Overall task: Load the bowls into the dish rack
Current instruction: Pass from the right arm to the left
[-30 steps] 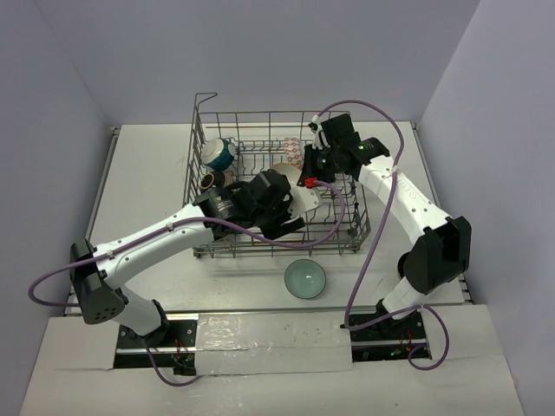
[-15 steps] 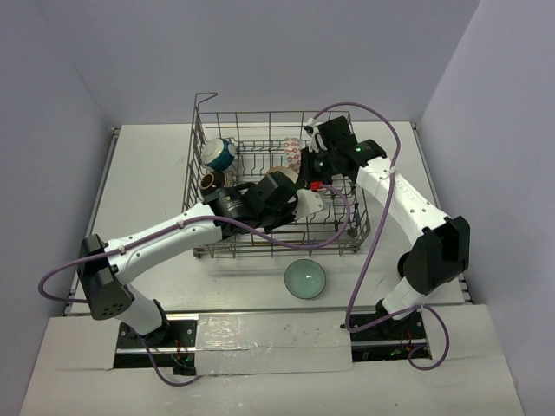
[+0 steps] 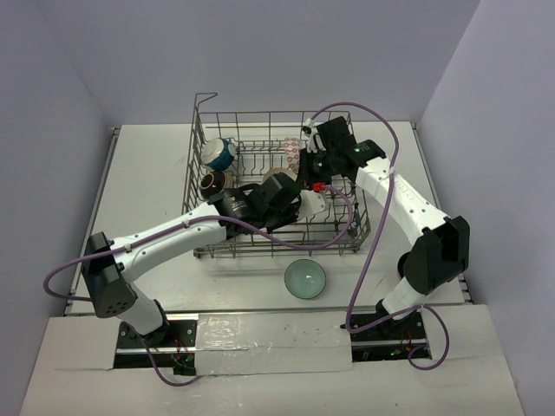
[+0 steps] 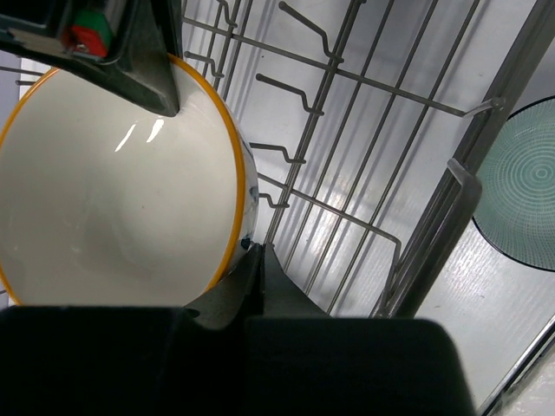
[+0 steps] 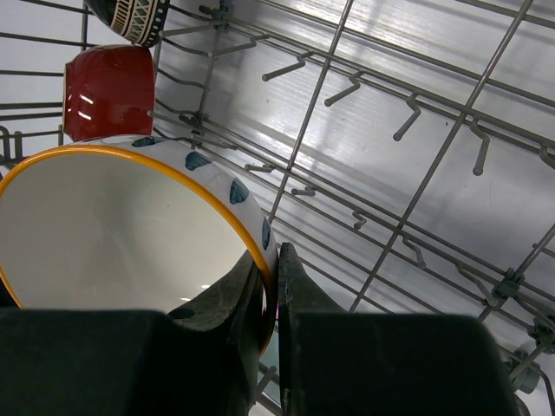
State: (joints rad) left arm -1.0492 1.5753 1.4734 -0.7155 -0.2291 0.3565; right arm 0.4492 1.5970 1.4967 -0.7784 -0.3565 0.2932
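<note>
Over the last second I've pushed the left pincer (image 4: 253,264) deeper into the rack (image 4: 512,82), while the right pincer (image 5: 276,262) edged in to meet it. The two now sit on opposite sides of one white bowl (image 4: 113,191). I read this as a handover above the tines, not yet a placement. The bowl is inside the rack's walls but, as far as I can judge, not seated between any tines.

The left pincer is pinching the bowl's rim at the edge nearest its own wrist, one finger inside and one outside. The right pincer is clamped on the rim the same way. In the left wrist camera its dark finger lies over the far edge of the bowl, across from the left one. How hard each is biting I can't tell from here.

The bowl is glossy white inside, with an orange rim and blue blotches on the outside. It is tipped so its mouth faces both wrist cameras.

Beyond the right pincer, past the held bowl, a red bowl (image 5: 108,91) and a black patterned bowl (image 5: 130,16) are already loaded. To the left pincer's right, outside the rack wall, a pale green bowl (image 4: 525,186) waits on the table (image 4: 494,295).
</note>
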